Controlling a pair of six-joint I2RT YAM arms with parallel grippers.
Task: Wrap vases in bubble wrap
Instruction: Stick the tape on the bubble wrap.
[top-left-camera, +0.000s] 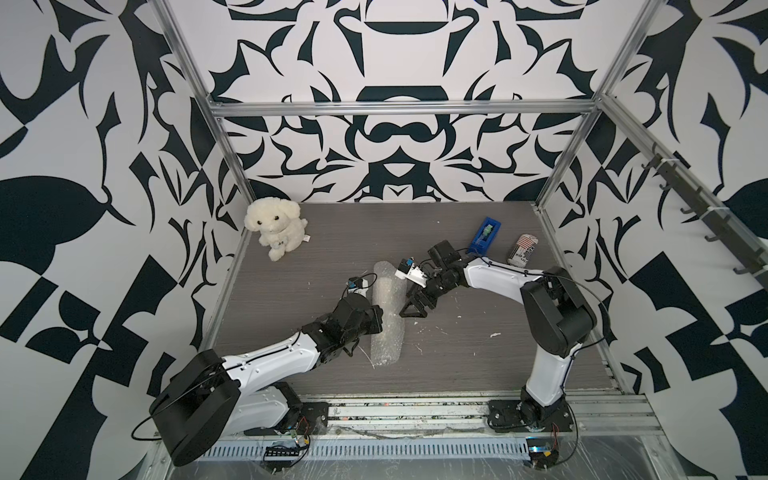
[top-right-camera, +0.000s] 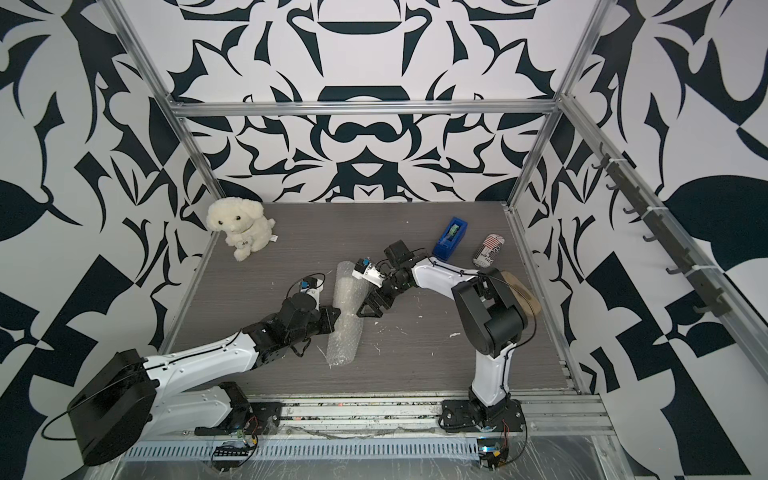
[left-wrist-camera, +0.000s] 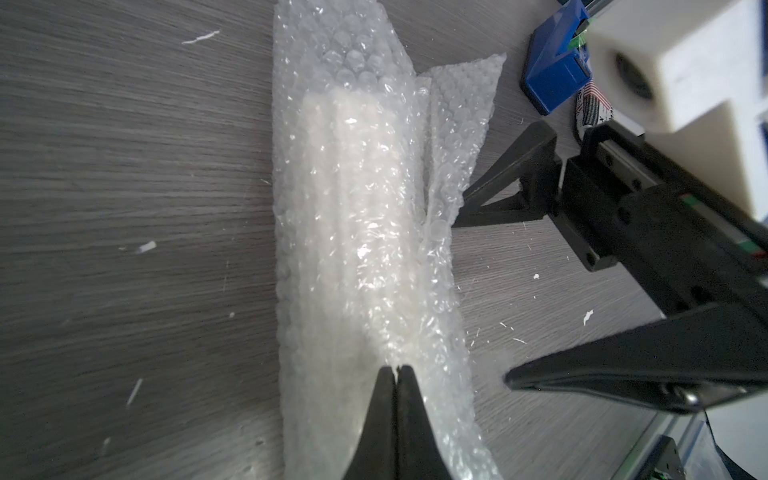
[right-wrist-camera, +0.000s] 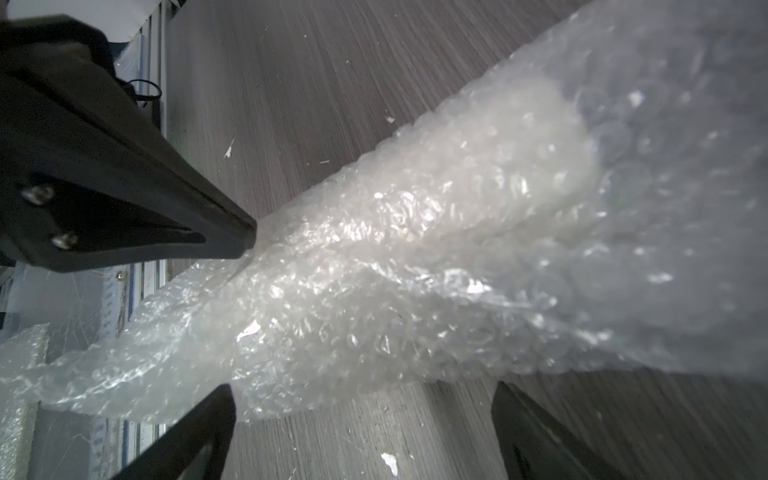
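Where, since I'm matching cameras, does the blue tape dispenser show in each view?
Top view: blue tape dispenser back right, beside the striped can.
Top view: the dispenser, same spot.
Left wrist: dispenser near far end of bubble wrap.
Right wrist: not in it.
Shared landmark: the bubble wrap.

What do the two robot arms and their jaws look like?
The left arm and right arm have white shells, black joints and thin black cables. The left gripper and right gripper have black, triangular, tapering jaws.

Glossy, crinkly clear plastic bubble wrap (left-wrist-camera: 365, 249) at the left claw (left-wrist-camera: 397, 371) tip; smooth matt black plastic on the claw; matt grey wood-grain table (left-wrist-camera: 124, 187) beneath.
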